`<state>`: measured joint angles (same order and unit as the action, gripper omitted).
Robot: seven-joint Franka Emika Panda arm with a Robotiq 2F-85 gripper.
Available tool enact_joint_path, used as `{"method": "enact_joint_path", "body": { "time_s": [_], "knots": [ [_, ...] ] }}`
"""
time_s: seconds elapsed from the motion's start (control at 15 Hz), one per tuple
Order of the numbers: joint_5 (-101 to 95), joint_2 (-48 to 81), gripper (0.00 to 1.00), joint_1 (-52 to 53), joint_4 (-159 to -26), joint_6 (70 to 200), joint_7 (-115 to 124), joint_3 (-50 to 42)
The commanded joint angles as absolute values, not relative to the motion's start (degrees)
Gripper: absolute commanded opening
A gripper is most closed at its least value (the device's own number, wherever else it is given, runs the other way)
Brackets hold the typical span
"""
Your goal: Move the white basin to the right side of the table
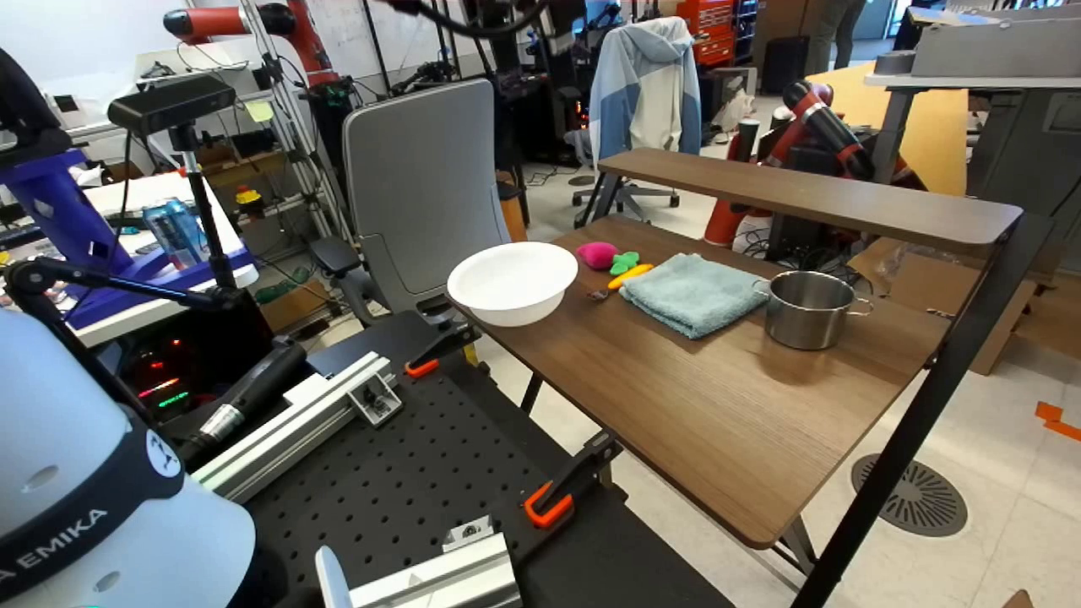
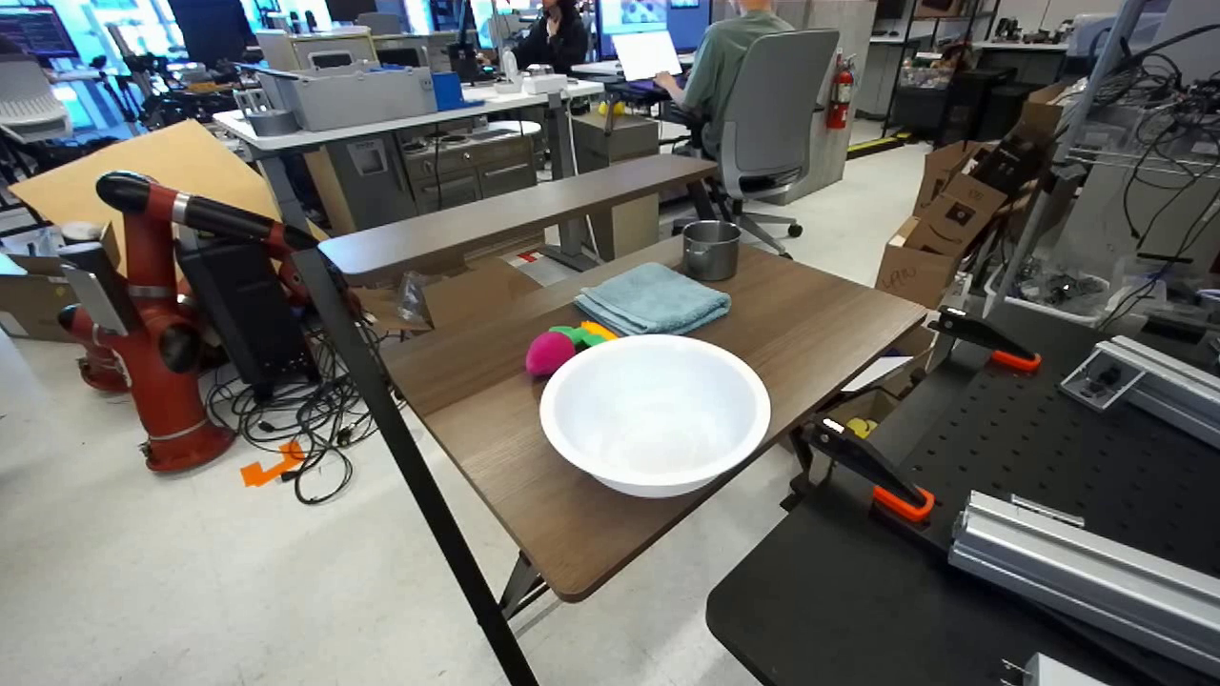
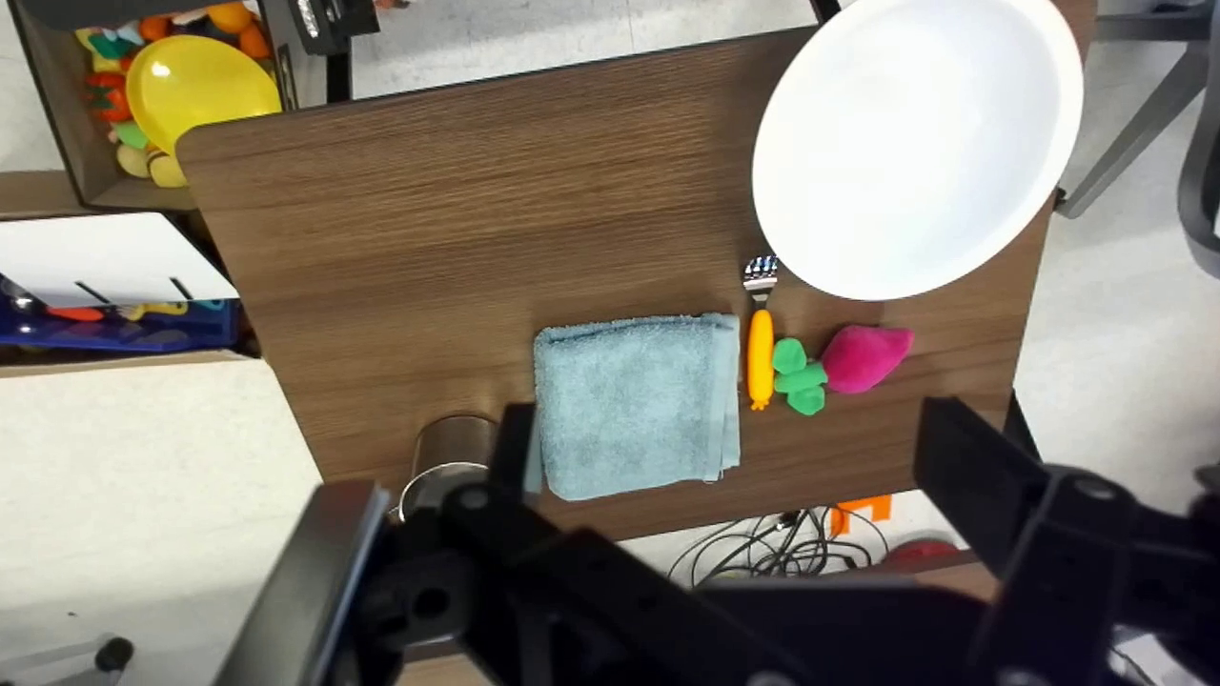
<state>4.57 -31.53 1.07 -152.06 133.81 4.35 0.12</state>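
Spread wide and empty, the claw [image 3: 729, 433] should straddle the rim of the bowl [image 3: 917, 148] on the desk [image 3: 457, 210] near the towel [image 3: 634, 410] (one finger inside, one out), then carry it level to the towel's opposite side.

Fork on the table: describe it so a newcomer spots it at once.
In the wrist view, find the brown table. Between the folded blue-green towel and the pink, green-leaved toy lies the fork. Unlike those neighbours, it has metal tines and a slim yellow-orange handle.
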Motion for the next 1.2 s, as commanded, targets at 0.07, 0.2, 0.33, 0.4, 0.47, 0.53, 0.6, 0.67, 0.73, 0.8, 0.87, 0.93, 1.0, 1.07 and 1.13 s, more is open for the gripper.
{"method": "enact_joint_path", "body": {
  "time_s": [0.07, 0.2, 0.33, 0.4, 0.47, 0.53, 0.6, 0.67, 0.73, 0.8, 0.87, 0.93, 1.0, 1.07, 1.13],
  "knots": [
    [3.4, -24.6, 1.00, 1.2, -155.6, 145.6, 7.9, 4.6],
    [3.9, -19.4, 1.00, 1.6, -156.4, 151.2, 8.7, 5.5],
    [5.4, -14.4, 1.00, 2.6, -156.2, 155.8, 7.9, 4.9],
    [7.2, -12.3, 1.00, 3.6, -155.9, 157.6, 6.8, 4.2],
    [9.1, -10.2, 1.00, 4.5, -155.4, 159.2, 5.6, 3.5],
    [12.0, -7.8, 1.00, 5.7, -154.8, 160.7, 4.2, 2.7],
    [15.0, -6.1, 1.00, 6.7, -153.9, 161.1, 2.8, 2.3],
    [18.8, -4.0, 1.00, 7.7, -152.8, 161.3, 0.6, 2.0],
    [22.7, -2.1, 1.00, 8.4, -151.4, 160.9, -1.8, 2.0],
    [25.9, -0.5, 1.00, 8.5, -150.0, 159.8, -3.6, 2.5],
    [29.1, 1.1, 1.00, 8.3, -148.5, 158.9, -6.1, 3.1],
    [31.9, 3.0, 1.00, 7.9, -147.0, 158.1, -8.4, 3.7],
    [33.8, 4.5, 1.00, 7.1, -145.8, 157.5, -9.7, 4.4],
    [34.9, 6.2, 1.00, 6.3, -144.7, 157.4, -10.6, 5.0],
    [35.0, 8.0, 1.00, 5.6, -143.8, 158.1, -10.5, 5.4]
  ]
}}
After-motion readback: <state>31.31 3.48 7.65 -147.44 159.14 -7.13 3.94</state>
